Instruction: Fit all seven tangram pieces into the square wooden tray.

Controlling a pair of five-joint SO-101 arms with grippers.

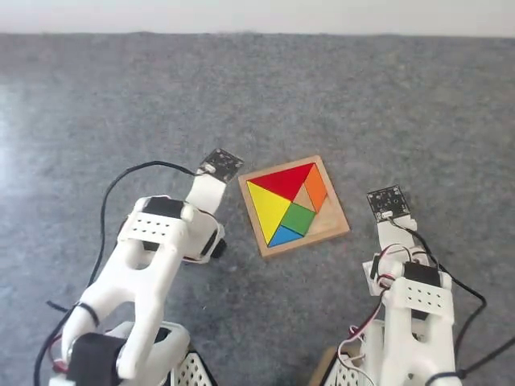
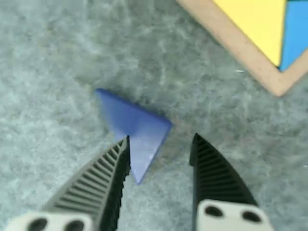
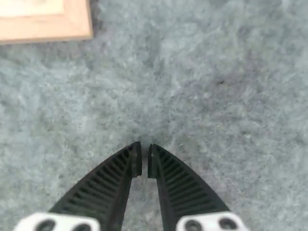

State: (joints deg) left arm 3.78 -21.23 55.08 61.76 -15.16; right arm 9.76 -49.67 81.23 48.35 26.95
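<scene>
Blue triangle (image 2: 134, 127), the loose tangram piece, is shown lying flat on the grey counter (image 1: 241, 96) between the widely spread fingers of the left end effector (image 2: 161, 138). One fingertip overlaps its edge and nothing is gripped. The piece is judged light, rigid and thin, with smooth faces likely to slip. A pinch across two opposite edges near its middle is advised, since the faces lie flat against the counter. The right end effector (image 3: 144, 156) is seen with fingers pressed together, holding nothing, low over the counter. In the high view the left arm (image 1: 153, 241) is bent forward at lower left and the right arm (image 1: 410, 297) stands at lower right. Beyond them, at centre, the square wooden tray (image 1: 335, 211) holds red, yellow, orange, green and blue pieces. Wood-coloured triangles near its middle and at its lower-right corner are judged the vacant slots.
</scene>
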